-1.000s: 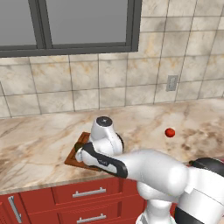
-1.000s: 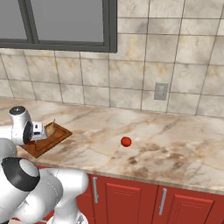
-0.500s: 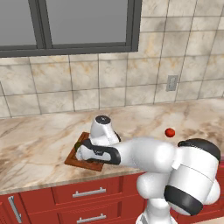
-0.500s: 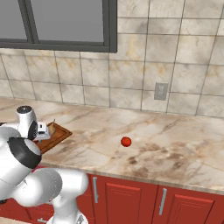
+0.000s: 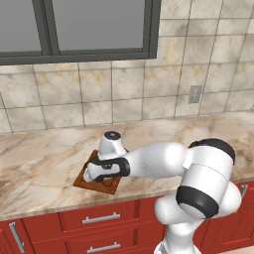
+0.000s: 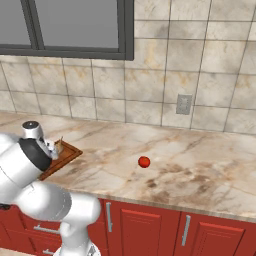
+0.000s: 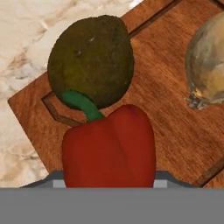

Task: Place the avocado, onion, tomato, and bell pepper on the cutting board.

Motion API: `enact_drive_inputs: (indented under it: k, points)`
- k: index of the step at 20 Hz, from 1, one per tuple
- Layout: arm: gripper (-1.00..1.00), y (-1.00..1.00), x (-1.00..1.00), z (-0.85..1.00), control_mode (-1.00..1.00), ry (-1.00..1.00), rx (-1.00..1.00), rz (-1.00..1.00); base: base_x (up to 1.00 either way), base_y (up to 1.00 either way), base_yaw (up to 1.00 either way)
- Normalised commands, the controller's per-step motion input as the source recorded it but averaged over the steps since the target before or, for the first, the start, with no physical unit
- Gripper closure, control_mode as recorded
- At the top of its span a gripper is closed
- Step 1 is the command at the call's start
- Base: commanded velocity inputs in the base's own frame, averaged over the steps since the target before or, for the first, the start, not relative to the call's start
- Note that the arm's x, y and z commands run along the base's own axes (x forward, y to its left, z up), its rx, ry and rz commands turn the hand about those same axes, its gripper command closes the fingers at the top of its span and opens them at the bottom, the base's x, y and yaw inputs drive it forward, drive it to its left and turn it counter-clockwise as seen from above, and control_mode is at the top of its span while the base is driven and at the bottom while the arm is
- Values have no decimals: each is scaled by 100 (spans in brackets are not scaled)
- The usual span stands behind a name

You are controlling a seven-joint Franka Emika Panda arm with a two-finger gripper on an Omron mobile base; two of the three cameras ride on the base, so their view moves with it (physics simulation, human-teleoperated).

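- Over the cutting board (image 7: 175,109), at the counter's front edge below the window, the arm reaches down with its hand hovering low above the wood.
- Pinched between the jaws is the red bell pepper (image 7: 109,146), held close on the gripper (image 5: 101,171); its green stem points at the avocado.
- On the board already: the avocado (image 7: 91,60) sits near one corner, just inside the groove, and the onion (image 7: 206,65) lies near it, further along the board.
- Well apart from the board, off toward the wall outlet, the tomato (image 6: 144,162) rests alone on the marble counter (image 6: 200,165).
- My guess is the pepper is about to be set down, with the tomato left to fetch.
- Risk: the pepper hangs right beside the avocado, so lowering it straight down could nudge that round fruit over the groove and off the board's corner.
- Risk: released on its rounded side, the pepper might roll toward the onion or the near edge.
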Motion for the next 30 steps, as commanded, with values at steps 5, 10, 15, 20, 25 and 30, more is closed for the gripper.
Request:
enact_drive_inputs:
  k: [5, 10, 15, 20, 25, 30]
  points:
    - [100, 7, 4, -29, -100, 5, -2, 0, 0, 0, 0]
    - [100, 0, 0, -38, -100, 5, -2, 0, 0, 0, 0]
    - [100, 0, 0, -43, -100, 4, -3, 0, 0, 0, 0]
    - [-100, -2, 0, -43, -100, 2, -4, 0, 0, 0, 0]
    - [-100, -16, -1, -29, -100, 0, -2, 0, 0, 0, 0]
    - [-100, -46, -29, -2, -100, 0, 0, 0, 0, 0, 0]
